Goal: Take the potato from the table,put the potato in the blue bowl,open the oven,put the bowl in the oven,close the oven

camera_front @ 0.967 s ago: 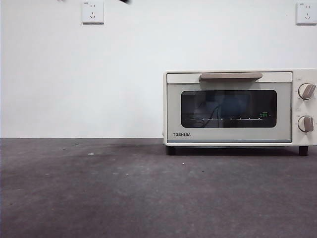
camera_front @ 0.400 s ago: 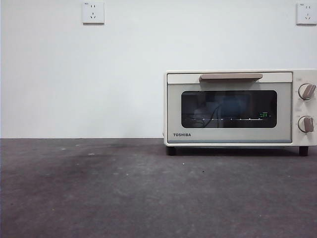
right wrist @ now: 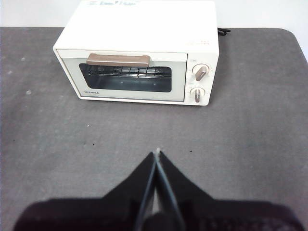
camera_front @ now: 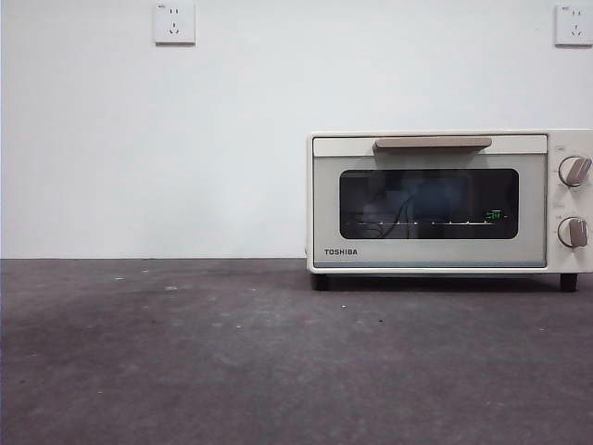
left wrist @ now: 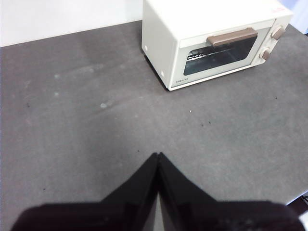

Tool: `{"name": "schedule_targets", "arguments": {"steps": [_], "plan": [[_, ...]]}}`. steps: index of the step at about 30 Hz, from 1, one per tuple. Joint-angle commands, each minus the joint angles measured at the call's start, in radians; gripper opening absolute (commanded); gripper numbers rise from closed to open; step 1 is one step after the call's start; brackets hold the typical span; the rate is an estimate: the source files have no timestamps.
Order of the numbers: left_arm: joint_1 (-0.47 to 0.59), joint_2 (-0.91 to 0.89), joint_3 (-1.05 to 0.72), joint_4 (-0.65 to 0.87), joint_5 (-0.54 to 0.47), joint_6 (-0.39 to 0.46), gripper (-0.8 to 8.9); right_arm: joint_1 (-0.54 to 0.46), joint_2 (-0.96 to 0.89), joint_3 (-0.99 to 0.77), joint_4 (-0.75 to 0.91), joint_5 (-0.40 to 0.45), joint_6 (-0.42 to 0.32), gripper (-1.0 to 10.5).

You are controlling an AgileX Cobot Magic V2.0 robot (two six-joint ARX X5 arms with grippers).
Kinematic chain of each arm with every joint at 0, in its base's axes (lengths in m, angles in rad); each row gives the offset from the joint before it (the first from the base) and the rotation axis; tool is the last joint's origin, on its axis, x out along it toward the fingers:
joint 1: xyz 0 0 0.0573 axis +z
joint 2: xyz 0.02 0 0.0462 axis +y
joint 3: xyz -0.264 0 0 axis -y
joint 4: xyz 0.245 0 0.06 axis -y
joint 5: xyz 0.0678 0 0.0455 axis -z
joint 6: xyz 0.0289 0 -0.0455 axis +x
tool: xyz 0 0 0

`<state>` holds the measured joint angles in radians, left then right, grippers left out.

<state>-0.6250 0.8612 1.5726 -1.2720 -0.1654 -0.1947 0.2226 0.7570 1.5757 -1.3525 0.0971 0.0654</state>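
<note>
The cream-white oven [camera_front: 445, 199] stands at the back right of the dark grey table [camera_front: 185, 352], its glass door shut under the beige bar handle [camera_front: 432, 143]. A faint blue shape shows behind the glass, too dim to identify. The oven [left wrist: 211, 41] also shows in the left wrist view and the oven [right wrist: 139, 57] in the right wrist view. My left gripper [left wrist: 158, 155] hangs shut above bare table, well away from the oven. Facing the oven door from a distance, my right gripper [right wrist: 157, 153] is shut and holds nothing. The potato and the blue bowl are out of view.
A white wall with two sockets [camera_front: 174, 22] rises behind the table. Two knobs [camera_front: 574, 171] sit at the oven's right end. A black cable [right wrist: 222, 32] runs off behind the oven.
A black arm tip at the top edge of the front view has moved out of sight. The oven has not moved.
</note>
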Motion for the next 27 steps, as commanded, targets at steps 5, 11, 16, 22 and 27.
{"name": "schedule_targets", "arguments": {"steps": [5, 11, 16, 22, 27], "plan": [[-0.004, 0.031, -0.002, 0.006, 0.008, -0.004, -0.04, 0.001, 0.012, -0.01, -0.019, 0.001, 0.015, 0.0], [0.019, 0.068, -0.002, 0.017, 0.01, -0.002, -0.04, 0.001, 0.039, -0.01, -0.019, 0.001, 0.013, 0.0], [0.059, 0.039, -0.015, 0.156, -0.018, 0.205, -0.04, 0.001, 0.075, -0.01, -0.019, 0.002, 0.013, 0.0], [0.154, -0.102, -0.28, 0.571, -0.018, 0.404, -0.04, 0.001, 0.142, -0.01, -0.019, 0.001, 0.013, 0.0], [0.229, -0.279, -0.671, 0.956, 0.04, 0.433, -0.04, 0.001, 0.214, -0.01, -0.019, 0.001, 0.013, 0.0]]}}
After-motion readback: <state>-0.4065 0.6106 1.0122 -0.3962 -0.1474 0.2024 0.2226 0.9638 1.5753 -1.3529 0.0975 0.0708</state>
